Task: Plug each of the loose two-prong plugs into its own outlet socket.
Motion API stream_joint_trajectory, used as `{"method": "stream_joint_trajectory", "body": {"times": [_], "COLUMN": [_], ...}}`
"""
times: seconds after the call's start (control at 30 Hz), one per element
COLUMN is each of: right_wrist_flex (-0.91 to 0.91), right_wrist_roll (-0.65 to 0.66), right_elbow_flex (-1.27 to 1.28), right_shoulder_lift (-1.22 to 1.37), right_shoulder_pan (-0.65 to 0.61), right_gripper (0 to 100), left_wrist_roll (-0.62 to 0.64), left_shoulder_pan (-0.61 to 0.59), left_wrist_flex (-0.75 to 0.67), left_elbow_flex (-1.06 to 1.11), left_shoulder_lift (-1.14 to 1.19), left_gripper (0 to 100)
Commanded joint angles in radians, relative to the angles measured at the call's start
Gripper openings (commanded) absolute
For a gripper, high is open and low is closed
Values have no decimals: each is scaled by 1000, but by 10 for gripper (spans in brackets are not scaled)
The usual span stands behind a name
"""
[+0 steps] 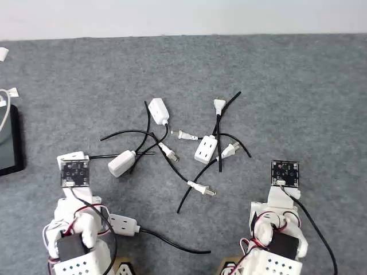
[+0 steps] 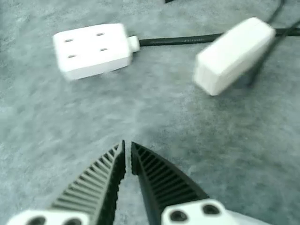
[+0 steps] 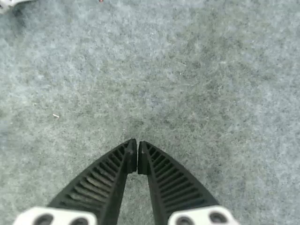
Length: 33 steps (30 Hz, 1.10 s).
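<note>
The left gripper [image 2: 127,149] and right gripper [image 3: 137,146] sit at the near side, both pinched together on nothing. The nearest plug [image 1: 202,188] lies mid-table, on the near side of a white outlet socket [image 1: 206,149]. It looks light, hard and slick — best pinched across its moulded body, behind the prongs [image 1: 212,192] — with a stiff cord [image 1: 176,171] likely tugging back.

Two white arms sit drawn back at the near edge of the tabletop [image 1: 321,86], the left arm [image 1: 74,232] and the right arm [image 1: 278,235] side by side and well apart. The left gripper [image 2: 127,146] points down over the grey surface, its black ribbed jaws meeting at the tips, and the right gripper [image 3: 137,144] matches it.
</note>
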Motion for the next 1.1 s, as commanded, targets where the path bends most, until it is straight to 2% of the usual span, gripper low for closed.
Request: {"method": "stream_joint_trajectory", "body": {"times": [0.0,0.6,0.83,0.97,1.07], "right_wrist_flex": [-2,-2,-2,-2,-2], "right_wrist_roll": [11,11,11,11,11], "right_elbow_flex": [17,17,17,17,17], "right_shoulder_lift": [-13,-13,-13,-13,-13], "right_shoulder_pan": [-2,-1,-1,4,47], "right_gripper": [14,12,11,11,11], "left_wrist_roll": [-2,5,-2,3,-3], "left_shoulder_pan": [120,141,361,425,423], "left_wrist_flex": [-26,-26,-28,-28,6], "left_elbow_flex": [-12,-16,-12,-35,-104], "left_shoulder_lift": [-14,-14,-12,-12,-12], "left_gripper": [15,15,14,13,13]}}
